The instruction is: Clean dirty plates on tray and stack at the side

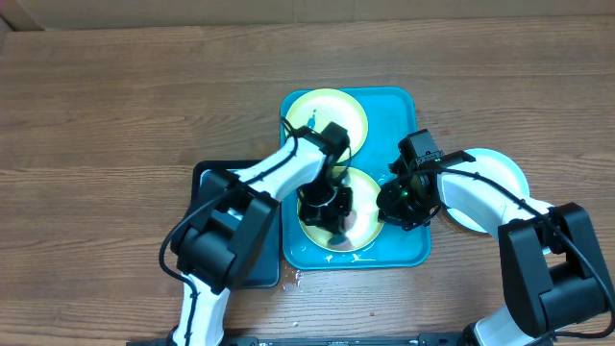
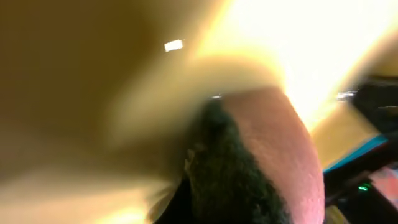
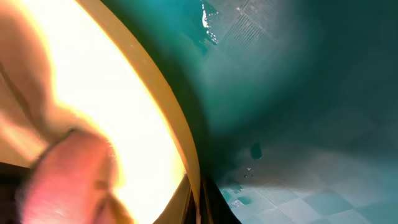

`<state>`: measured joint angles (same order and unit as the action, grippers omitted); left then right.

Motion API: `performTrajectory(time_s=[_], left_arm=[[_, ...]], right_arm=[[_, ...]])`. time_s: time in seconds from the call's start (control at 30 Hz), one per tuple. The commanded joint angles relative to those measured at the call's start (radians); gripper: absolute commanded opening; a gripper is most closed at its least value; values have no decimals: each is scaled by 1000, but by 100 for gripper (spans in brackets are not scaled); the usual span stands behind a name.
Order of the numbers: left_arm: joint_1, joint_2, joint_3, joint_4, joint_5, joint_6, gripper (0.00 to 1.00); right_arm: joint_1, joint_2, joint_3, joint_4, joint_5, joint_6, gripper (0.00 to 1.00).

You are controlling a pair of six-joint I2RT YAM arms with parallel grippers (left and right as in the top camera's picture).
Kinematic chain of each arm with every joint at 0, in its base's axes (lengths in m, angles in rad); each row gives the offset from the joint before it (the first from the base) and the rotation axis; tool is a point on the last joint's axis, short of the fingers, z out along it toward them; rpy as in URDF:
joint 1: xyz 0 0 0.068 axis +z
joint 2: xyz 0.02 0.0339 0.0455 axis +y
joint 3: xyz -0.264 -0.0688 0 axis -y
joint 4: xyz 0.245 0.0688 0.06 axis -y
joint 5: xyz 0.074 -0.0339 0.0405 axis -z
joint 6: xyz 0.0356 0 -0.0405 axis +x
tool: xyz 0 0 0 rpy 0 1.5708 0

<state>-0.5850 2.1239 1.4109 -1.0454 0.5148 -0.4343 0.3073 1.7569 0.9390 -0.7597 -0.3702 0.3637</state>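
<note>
Left wrist — sponge [image 2: 249, 168] on plate [image 2: 93, 93] — tray [image 2: 354, 152] beyond

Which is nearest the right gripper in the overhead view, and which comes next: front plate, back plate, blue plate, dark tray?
From the right gripper:
1. Front plate, on the tray, right beside the gripper.
2. Blue plate, on the table to the right.
3. Back plate, at the tray's far end.
4. Dark tray, past the tray's left side.

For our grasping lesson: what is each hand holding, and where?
Left hand: sponge, grip point hidden. Right hand: right rim of near plate, grip unclear.
</note>
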Motion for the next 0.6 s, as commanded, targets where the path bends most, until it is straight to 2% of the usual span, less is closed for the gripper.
performTrajectory(time_s=[0.0,0.13,0.3,0.57], left_arm=[[38,-5,-20,-54,-346,-21,4],[49,-41,-20,-82,-484,-45,4],[55,-152,-20,-81,-488,-71,4],[75,-496,-20,-114,-513,-90,4]], right_arm=[[1,13,-24,-2,54,-12,4],[1,13,-24,-3,54,-12,4],[1,13,-24,-5,54,-12,4],[1,13,-24,-13,54,-12,4]])
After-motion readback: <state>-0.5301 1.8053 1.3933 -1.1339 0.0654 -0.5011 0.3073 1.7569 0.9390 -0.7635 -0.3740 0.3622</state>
